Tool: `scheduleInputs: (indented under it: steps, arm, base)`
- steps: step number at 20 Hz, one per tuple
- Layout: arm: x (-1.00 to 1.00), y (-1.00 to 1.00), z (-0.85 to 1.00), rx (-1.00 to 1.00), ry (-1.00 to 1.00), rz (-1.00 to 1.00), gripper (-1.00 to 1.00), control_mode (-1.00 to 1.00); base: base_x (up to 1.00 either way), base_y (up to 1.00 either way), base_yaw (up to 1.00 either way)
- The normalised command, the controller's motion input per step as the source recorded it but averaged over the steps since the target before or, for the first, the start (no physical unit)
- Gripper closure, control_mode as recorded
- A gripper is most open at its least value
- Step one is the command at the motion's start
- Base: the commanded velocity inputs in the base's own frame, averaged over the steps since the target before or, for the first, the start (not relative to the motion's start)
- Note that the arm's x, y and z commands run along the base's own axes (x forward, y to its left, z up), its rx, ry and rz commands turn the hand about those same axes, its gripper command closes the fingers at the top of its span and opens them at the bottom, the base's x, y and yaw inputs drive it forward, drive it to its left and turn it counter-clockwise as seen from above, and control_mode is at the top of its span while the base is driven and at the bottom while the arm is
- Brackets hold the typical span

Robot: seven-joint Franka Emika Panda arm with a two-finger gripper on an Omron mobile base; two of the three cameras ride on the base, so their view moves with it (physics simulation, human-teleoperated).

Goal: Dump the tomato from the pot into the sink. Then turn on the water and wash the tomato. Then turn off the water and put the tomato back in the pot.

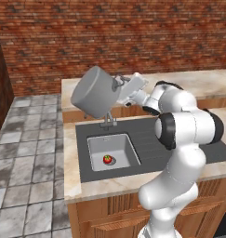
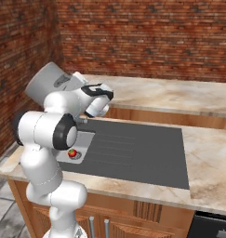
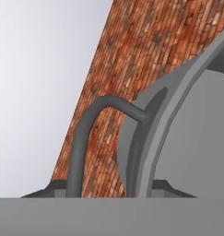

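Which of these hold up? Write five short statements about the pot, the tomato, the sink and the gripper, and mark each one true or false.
1. The tomato lies in the sink near the drain. True.
2. The pot stands upright on the counter. False: it is lifted and tipped over above the sink.
3. The gripper is shut on the pot's rim. True: in the hand view the pot's wall runs down between the finger tips, beside the handle.
4. Water runs from the faucet. False: no stream shows.
5. The tomato is inside the pot. False: it is in the basin.
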Motion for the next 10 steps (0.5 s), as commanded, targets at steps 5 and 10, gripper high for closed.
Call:
scheduleInputs:
  steps: [5,10]
  arm:
    - [-0.89,0.20,0.37,0.00,-0.06,0.00,1.00,-1.00]
    - [-0.76,0.18,0.65,0.00,-0.10,0.00,1.00,-1.00]
  base:
    - [0.00,0.00,0.00]
    - [0.00,0.00,0.00]
